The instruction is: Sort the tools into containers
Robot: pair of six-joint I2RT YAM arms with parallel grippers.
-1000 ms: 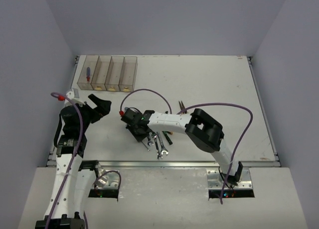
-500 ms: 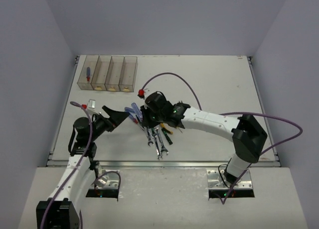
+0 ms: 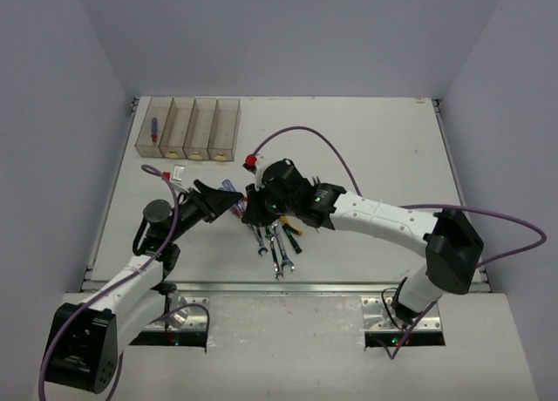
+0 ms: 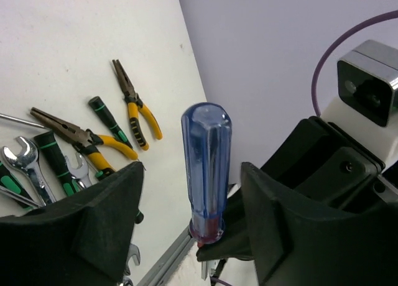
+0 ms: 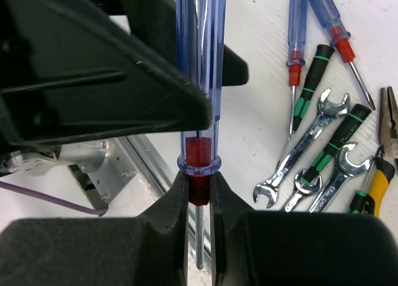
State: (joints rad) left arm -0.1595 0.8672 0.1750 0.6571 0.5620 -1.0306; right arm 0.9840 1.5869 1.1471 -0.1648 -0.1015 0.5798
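Note:
My right gripper (image 5: pixel 199 196) is shut on the red collar of a blue-handled screwdriver (image 5: pixel 199 81) and holds it above the table, left of the tool pile (image 3: pixel 275 242). My left gripper (image 4: pixel 193 227) is open, its jaws on either side of the blue handle (image 4: pixel 206 168) without touching it. In the top view the two grippers meet at mid-table, left (image 3: pixel 227 200) and right (image 3: pixel 248 207). The four joined containers (image 3: pixel 187 129) stand at the far left; the leftmost holds one blue screwdriver (image 3: pixel 154 128).
On the table lie two more blue screwdrivers (image 5: pixel 295 34), black/green screwdrivers (image 5: pixel 314 68), silver wrenches (image 5: pixel 298 165) and yellow-handled pliers (image 4: pixel 134 106). The table's metal front rail (image 5: pixel 155 168) runs near the bases of my arms.
My left arm has swung right and lowered until its open jaws straddle the handle. My right gripper has lifted the blue screwdriver from the pile and turned toward the left gripper.

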